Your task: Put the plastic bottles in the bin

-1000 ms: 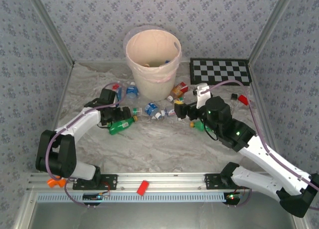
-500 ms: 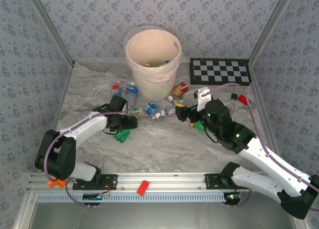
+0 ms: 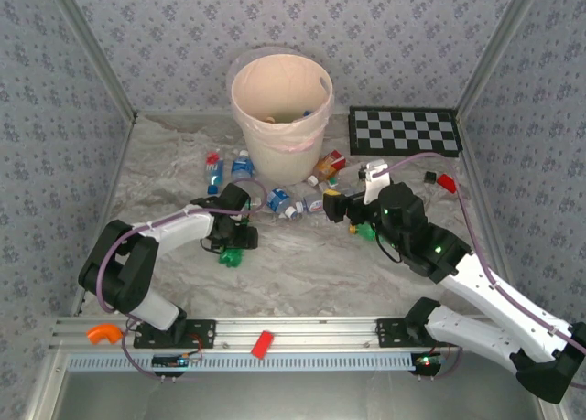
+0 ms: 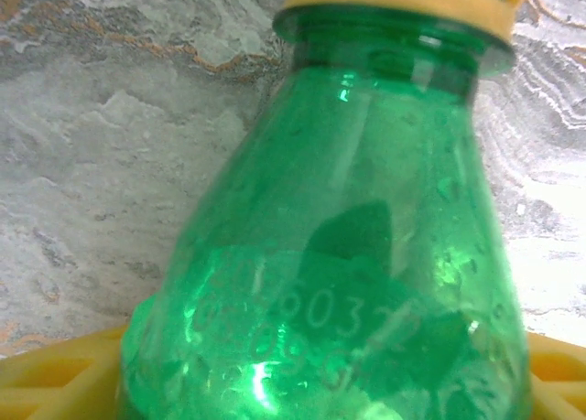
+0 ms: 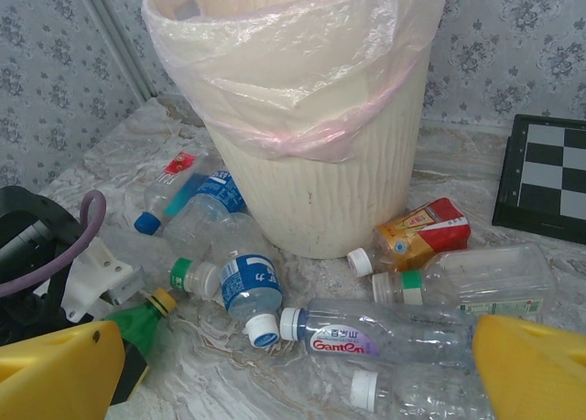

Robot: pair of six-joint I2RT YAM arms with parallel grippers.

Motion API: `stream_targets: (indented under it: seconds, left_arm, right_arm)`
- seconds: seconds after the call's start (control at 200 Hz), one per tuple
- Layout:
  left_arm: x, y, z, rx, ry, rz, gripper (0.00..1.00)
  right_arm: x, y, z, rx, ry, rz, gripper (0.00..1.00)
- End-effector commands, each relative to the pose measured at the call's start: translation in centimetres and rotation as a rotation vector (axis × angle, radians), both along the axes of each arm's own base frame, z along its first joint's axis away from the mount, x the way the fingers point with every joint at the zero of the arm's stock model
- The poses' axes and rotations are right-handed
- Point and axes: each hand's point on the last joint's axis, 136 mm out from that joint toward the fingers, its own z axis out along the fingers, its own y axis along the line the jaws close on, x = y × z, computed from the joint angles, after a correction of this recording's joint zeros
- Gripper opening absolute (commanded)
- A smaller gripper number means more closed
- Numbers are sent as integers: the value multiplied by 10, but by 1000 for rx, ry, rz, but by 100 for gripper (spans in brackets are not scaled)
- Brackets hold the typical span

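The left claw (image 3: 236,240) sits low over a green bottle (image 4: 339,255) lying left of the table's (image 3: 302,278) middle. Its yellow fingers (image 4: 55,383) flank the bottle, but whether they pinch it I cannot tell. The right claw (image 3: 334,204) is spread wide, holding nothing, right of middle. Clear bottles (image 5: 247,287) lie scattered at the foot of the bin (image 3: 275,155), which stands by the far edge.
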Motion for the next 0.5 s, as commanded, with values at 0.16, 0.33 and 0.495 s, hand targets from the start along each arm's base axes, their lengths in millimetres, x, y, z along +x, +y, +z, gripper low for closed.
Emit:
stream_targets:
  seconds: [0.16,0.33,0.495]
  left_arm:
    - [-1,-2,11,-2,-19,-5,54]
    - [-7,-5,35,-32,-65,-7,54]
    - [-10,-6,75,-91,-138,7,54]
  right_arm:
    - [-3,-8,-4,19,11,-24,100]
    - [-4,-10,-1,25,4,-28,100]
    - [-5,-12,4,35,-7,-31,100]
